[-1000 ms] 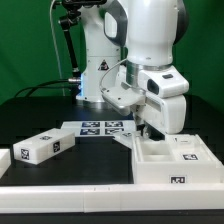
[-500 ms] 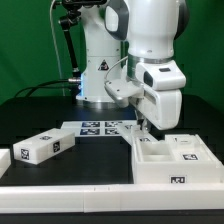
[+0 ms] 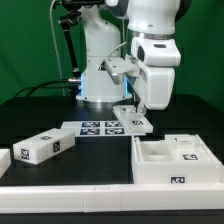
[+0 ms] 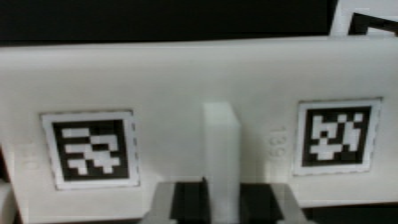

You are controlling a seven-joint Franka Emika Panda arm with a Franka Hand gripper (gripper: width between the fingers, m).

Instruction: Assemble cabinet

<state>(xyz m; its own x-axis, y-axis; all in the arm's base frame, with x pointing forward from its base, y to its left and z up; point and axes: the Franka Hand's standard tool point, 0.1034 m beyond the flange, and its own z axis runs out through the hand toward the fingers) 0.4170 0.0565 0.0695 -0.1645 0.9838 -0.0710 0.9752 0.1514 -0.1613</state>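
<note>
Since half a second ago the arm [image 3: 155,45] has risen from the far corner of the cabinet body [image 3: 172,163], taking the gripper [image 3: 140,106] and a white panel [image 3: 134,119] with it. The fingers are clamped on that panel, which hangs tilted beneath them over the middle of the table [image 3: 100,160], its lower edge near the end of the marker board [image 3: 98,127] on the exterior view's right; whether it clears the tabletop cannot be told. The wrist view shows what the exterior view hides: the panel [image 4: 196,90] fills the picture, with two marker tags on either side of a raised central rib [image 4: 221,140], and the dark fingers [image 4: 178,203] pinch that rib from both sides. Only the exterior view shows the rest. The open, compartmented cabinet body sits at the front corner on the exterior view's right, against a white rail [image 3: 60,186] running along the front edge. A tagged white block [image 3: 42,147] lies near the front edge at the exterior view's left, well apart from the gripper.
</note>
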